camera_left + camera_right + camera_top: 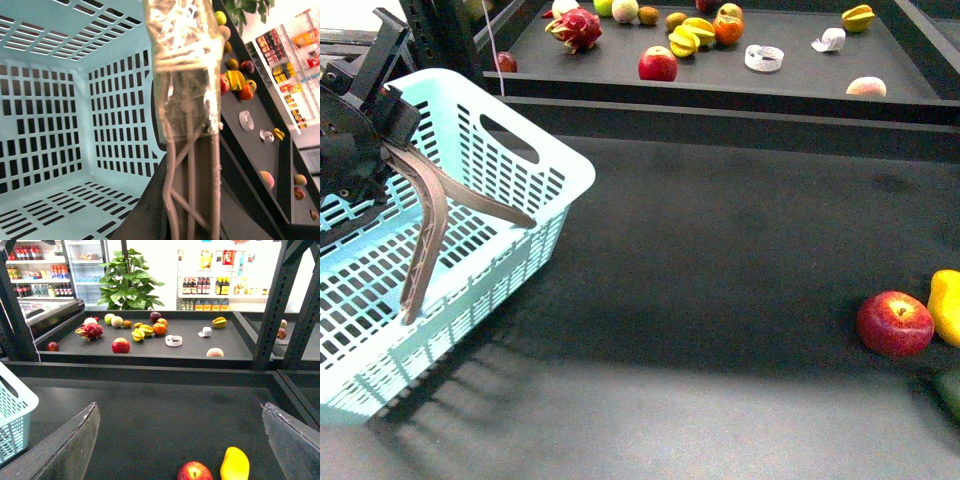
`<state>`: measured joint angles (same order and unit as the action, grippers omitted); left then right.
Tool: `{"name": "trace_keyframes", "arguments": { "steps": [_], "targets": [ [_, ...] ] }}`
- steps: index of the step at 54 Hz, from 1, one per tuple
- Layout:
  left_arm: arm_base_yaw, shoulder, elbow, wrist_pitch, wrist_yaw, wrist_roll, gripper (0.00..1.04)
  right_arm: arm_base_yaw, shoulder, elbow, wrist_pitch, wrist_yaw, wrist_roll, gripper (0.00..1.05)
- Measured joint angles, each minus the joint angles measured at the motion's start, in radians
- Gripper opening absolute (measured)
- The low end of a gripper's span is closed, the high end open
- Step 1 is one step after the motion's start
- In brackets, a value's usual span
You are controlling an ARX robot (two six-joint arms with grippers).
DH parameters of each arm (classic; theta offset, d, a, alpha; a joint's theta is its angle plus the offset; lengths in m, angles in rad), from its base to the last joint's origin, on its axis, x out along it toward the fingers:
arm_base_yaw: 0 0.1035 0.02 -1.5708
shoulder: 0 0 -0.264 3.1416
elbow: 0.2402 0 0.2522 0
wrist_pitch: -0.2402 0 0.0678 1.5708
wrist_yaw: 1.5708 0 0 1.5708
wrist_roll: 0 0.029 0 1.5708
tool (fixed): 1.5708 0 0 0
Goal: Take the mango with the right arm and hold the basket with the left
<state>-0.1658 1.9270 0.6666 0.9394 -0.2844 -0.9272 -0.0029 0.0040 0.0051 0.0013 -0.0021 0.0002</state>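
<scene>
Right fingers [65, 450] are spread wide and empty over the near-right mango [235, 464], not yet picked, while the basket [490, 170] handles appear clamped by the left fingers [392, 112].

The smooth yellow mango [946, 305] lies far right, the tilted pale turquoise basket [552, 148] far left.

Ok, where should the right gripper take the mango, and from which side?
Across its narrow middle, from above. The mango lies flat, its long axis running roughly away from the open right gripper, so the jaws probably span its short width. The red apple sits close beside it, so one finger must slip into that gap.
</scene>
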Motion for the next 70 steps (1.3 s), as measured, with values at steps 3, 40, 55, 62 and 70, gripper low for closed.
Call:
{"name": "trace_keyframes", "arguments": {
  "steps": [3, 40, 55, 62, 70],
  "targets": [
    [-0.013, -0.046, -0.039, 0.035, 0.034, 0.045, 0.09, 0.0, 0.0, 0.0, 0.0, 0.0, 0.0, 0.97],
    [-0.317, -0.359, -0.24, 0.101, 0.227, 0.731, 0.09, 0.0, 0.0, 0.0, 0.0, 0.0, 0.0, 0.97],
    [-0.394, -0.366, -0.27, 0.169, 0.311, 0.659, 0.09, 0.0, 0.0, 0.0, 0.0, 0.0, 0.0, 0.97],
    [-0.408, -0.366, -0.271, 0.181, 0.32, 0.643, 0.09, 0.0, 0.0, 0.0, 0.0, 0.0, 0.0, 0.97],
    [-0.429, -0.365, -0.272, 0.175, 0.326, 0.656, 0.09, 0.0, 0.0, 0.0, 0.0, 0.0, 0.0, 0.97]
  ]
}}
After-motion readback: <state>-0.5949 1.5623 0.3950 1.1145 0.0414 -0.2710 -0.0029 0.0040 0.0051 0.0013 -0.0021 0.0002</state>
